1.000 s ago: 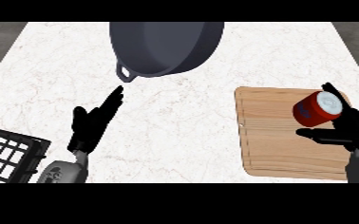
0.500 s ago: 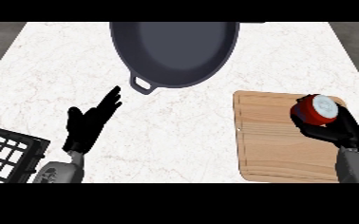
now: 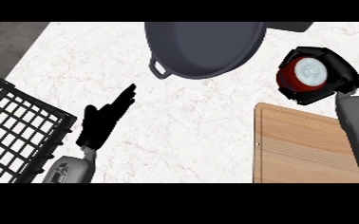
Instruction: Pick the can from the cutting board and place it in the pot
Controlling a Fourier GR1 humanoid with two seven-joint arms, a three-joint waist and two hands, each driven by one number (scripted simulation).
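A red can [image 3: 306, 74] with a white lid is held up off the counter, my right hand [image 3: 329, 78] curled round it at the upper right. It hangs beyond the far edge of the wooden cutting board [image 3: 305, 147] and just right of the dark grey pot [image 3: 203, 47], which stands at the top centre with a small loop handle at its lower left. My left hand [image 3: 104, 121] rests open at the lower left, fingers pointing up and to the right.
A black wire rack [image 3: 28, 130] sits at the left edge beside my left forearm. White marble counter [image 3: 196, 123] spreads between the left hand and the cutting board. A dark strip shows past the counter's top left corner.
My right hand has lifted the can off the cutting board and carried it up toward the pot's right side. The view has shifted, so pot and board sit differently in frame.
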